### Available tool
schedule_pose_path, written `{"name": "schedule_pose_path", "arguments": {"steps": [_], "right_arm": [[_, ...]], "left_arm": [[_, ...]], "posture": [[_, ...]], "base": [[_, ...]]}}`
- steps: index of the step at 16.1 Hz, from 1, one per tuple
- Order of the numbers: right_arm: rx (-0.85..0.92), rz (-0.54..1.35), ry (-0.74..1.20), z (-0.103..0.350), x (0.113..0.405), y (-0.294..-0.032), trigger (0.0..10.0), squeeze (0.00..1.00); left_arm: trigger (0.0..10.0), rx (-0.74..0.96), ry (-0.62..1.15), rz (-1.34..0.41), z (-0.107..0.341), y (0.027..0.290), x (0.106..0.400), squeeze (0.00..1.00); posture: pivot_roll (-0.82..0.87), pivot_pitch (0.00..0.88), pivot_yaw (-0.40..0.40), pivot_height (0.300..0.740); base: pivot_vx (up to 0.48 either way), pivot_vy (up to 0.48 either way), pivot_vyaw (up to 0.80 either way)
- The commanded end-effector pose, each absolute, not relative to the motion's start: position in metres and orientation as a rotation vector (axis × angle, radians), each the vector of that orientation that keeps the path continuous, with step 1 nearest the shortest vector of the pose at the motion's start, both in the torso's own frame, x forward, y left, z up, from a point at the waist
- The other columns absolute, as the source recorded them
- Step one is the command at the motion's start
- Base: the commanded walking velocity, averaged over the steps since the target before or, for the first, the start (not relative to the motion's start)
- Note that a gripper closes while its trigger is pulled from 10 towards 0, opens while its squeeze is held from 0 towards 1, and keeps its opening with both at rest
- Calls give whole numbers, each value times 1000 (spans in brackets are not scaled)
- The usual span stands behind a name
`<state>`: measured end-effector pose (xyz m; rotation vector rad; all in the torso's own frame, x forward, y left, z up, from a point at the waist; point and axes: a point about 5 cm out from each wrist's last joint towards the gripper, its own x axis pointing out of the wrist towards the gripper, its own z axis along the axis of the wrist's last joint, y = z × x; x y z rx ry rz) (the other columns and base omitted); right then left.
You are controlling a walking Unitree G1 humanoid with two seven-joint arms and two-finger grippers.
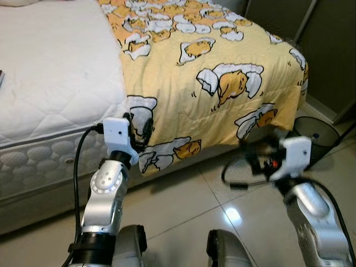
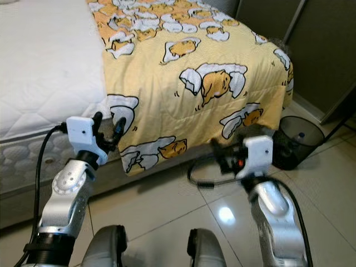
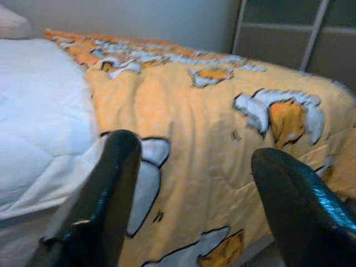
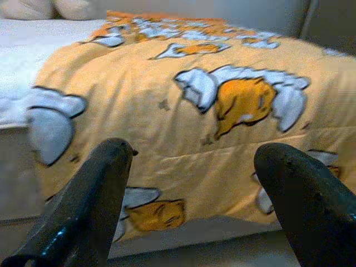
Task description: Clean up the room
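Observation:
A yellow blanket [image 1: 217,83] printed with cartoon egg figures covers the right half of the bed and hangs over its side toward the floor. To its left the white quilted mattress [image 1: 50,72] lies bare. My left gripper [image 1: 140,127] is raised at the blanket's hanging left corner, open, with the cloth just beyond its fingers [image 3: 105,194]. My right gripper [image 1: 257,157] hovers lower, open, a short way in front of the blanket's lower edge [image 4: 211,167]. Nothing is between either pair of fingers.
A black mesh waste bin [image 1: 314,139] stands on the tiled floor at the bed's right end. Dark wardrobe doors [image 1: 328,44] rise behind it. A pillow [image 4: 33,8] lies at the head of the bed. Glossy tiles [image 1: 183,206] stretch between me and the bed.

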<state>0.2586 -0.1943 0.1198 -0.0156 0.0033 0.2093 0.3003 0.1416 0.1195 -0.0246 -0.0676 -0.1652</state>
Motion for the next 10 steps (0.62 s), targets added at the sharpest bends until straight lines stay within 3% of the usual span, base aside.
{"name": "schedule_pose_path", "arguments": {"steps": [1,8,9,10], "right_arm": [[3,167,-5,119,261,-198,10000,0],[64,51,-59,112,263,-203,10000,0],[50,50,-62,112,263,-201,10000,0],[30,49,-62,112,263,-200,10000,0]], "left_arm": [[10000,12,-24,-129,110,143,299,1000],[10000,24,-30,-146,109,137,302,1000],[10000,2,-17,-190,109,133,302,0],[10000,-12,-28,-202,111,130,302,0]], "posture": [[-70,0,-31,622],[-74,0,-25,622],[-82,0,-24,622],[-79,0,-23,622]], "base": [[0,0,0],[0,0,0],[0,0,0],[480,0,0]]}}
